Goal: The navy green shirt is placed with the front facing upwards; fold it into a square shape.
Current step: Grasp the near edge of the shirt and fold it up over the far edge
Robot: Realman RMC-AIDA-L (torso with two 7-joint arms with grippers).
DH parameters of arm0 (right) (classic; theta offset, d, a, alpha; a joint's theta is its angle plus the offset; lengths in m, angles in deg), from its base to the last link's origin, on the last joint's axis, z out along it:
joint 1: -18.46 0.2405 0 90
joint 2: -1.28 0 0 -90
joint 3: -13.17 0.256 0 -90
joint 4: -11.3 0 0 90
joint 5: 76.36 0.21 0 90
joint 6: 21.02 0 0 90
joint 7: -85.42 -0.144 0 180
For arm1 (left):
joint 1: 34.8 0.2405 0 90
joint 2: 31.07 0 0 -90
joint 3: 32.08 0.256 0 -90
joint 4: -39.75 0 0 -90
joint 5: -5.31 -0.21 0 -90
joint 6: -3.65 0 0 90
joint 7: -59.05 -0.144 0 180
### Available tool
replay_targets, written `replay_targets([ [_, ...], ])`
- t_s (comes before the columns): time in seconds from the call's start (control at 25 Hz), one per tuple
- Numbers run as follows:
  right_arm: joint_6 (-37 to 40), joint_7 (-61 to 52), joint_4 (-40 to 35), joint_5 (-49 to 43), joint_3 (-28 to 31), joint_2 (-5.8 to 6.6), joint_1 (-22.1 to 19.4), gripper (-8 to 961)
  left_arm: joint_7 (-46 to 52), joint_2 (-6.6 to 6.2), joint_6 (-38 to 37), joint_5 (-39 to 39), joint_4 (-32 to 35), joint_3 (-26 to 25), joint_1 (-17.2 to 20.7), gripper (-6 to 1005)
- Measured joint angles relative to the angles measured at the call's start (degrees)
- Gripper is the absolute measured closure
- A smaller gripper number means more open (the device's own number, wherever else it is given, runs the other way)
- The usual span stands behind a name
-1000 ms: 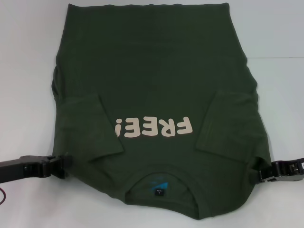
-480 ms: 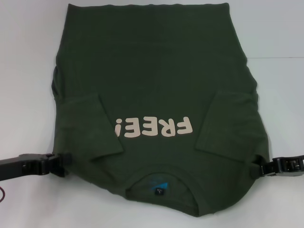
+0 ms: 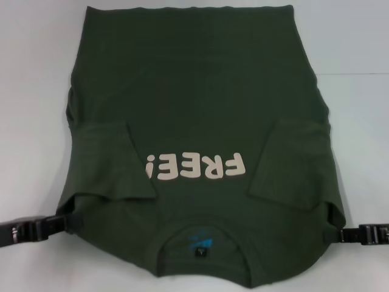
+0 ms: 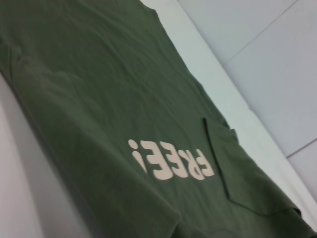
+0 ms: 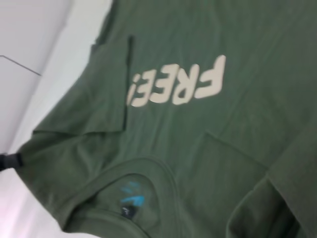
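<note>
Both end effectors had drawn nearer the robot since a second earlier. Left end effector (image 3: 72, 222) and right end effector (image 3: 335, 234) touched the shoulders of the navy green shirt (image 3: 194, 103), spread front-up on the white table (image 3: 358, 121); both were closed on the cloth.

The green shirt (image 3: 200, 121) lay mostly flat, front up, collar nearest the robot. Both sleeves were folded inward beside the cream "FREE!" lettering (image 3: 196, 165).

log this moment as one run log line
stage: sleeves folded in, front up | shirt: navy green shirt mostly flat on table | left gripper at left shoulder edge | right gripper at right shoulder edge | lift: slight, at the shoulders
</note>
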Motion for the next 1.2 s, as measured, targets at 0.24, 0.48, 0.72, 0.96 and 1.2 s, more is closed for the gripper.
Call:
replay_targets([
  [0.24, 1.86, 3.65, 0.02, 1.58, 1.04, -0.06, -3.1, 903, -0.07, -0.06, -2.48, -0.02, 0.38, -0.86, 2.48, 929],
  [0.48, 5.45, 7.3, 0.03, 1.61, 2.96, -0.07, -5.78, 903, -0.47, 0.31, -5.01, -0.02, 1.06, -1.02, 4.67, 926],
  [0.72, 9.48, 10.86, 0.02, 1.56, 4.94, 0.44, -8.85, 902, -1.75, 0.45, -9.49, -0.03, 1.55, -2.8, 6.7, 922],
  [0.96, 10.81, 12.2, 0.07, 1.55, 6.13, 1.09, -11.15, 901, -2.33, 0.51, -11.88, -0.03, 1.56, -4.76, 7.98, 918],
  [1.2, 10.38, 11.87, 0.62, 1.56, 9.58, 1.63, -8.22, 900, -1.53, -0.31, -11.01, 0.63, 0.3, -5.91, 4.38, 915],
])
